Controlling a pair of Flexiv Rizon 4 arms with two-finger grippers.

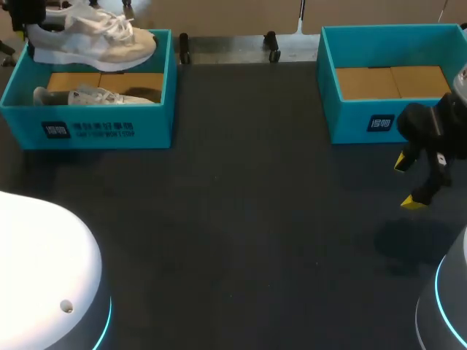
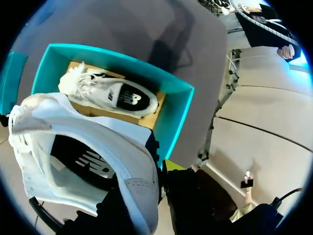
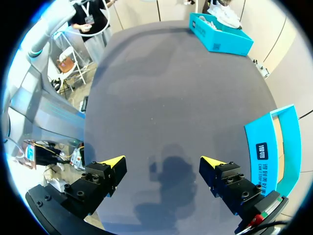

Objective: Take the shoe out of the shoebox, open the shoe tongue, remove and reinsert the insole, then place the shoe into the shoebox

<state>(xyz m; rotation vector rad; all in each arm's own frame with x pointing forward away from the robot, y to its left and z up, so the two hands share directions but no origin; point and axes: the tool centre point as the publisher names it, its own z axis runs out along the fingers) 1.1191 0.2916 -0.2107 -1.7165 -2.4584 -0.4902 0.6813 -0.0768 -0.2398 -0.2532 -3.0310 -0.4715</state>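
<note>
One shoe (image 1: 95, 40) held over shoebox (image 1: 157, 109), apparently by left jaws; right jaws spread.

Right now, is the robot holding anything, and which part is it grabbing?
The left gripper holds a white shoe by its heel, above the left box. The right gripper is open and empty.
</note>
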